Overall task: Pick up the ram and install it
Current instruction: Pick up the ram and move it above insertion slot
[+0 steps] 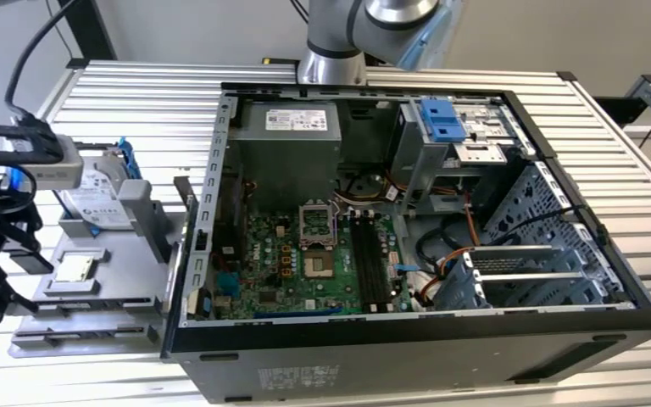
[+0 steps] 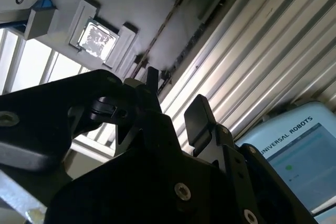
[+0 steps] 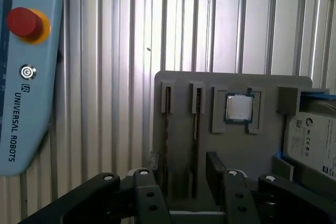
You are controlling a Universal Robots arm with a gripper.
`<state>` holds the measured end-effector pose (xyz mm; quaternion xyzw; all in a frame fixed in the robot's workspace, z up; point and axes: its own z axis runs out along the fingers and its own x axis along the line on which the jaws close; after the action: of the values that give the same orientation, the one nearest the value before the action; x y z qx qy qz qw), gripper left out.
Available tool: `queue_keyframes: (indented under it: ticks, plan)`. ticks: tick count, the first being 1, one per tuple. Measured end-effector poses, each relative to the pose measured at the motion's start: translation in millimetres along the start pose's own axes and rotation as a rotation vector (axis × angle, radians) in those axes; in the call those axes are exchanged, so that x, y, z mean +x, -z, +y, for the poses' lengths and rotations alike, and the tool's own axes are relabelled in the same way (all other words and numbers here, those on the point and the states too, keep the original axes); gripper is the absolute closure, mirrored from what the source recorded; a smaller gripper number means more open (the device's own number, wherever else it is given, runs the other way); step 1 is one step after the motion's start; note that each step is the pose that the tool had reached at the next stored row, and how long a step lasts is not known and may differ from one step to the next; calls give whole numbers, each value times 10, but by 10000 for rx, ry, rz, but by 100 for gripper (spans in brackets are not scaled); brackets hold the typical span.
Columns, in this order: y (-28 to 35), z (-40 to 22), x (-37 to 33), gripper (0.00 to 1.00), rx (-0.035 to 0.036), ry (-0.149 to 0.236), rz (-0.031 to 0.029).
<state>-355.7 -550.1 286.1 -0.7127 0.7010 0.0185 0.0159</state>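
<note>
Early stage, nothing picked yet. Claw [image 3: 177,167] wide open & empty, hovering over grey tray [image 3: 236,81] on the surface. The ram [image 3: 197,114] stands edge-on in a tray slot. PC memory slots [image 1: 371,263] look unfilled, so grab + install both left.

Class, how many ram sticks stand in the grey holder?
2. One ram stick and a second ram stick stand edge-on in neighbouring slots of the grey holder, beside the processor chip. The open gripper covers part of the holder, so another may be hidden.
</note>
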Motion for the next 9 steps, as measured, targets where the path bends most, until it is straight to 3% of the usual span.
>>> queue_keyframes:
  ticks: [9]
  plan:
    - [-128,0,43,0,1,0,-1]
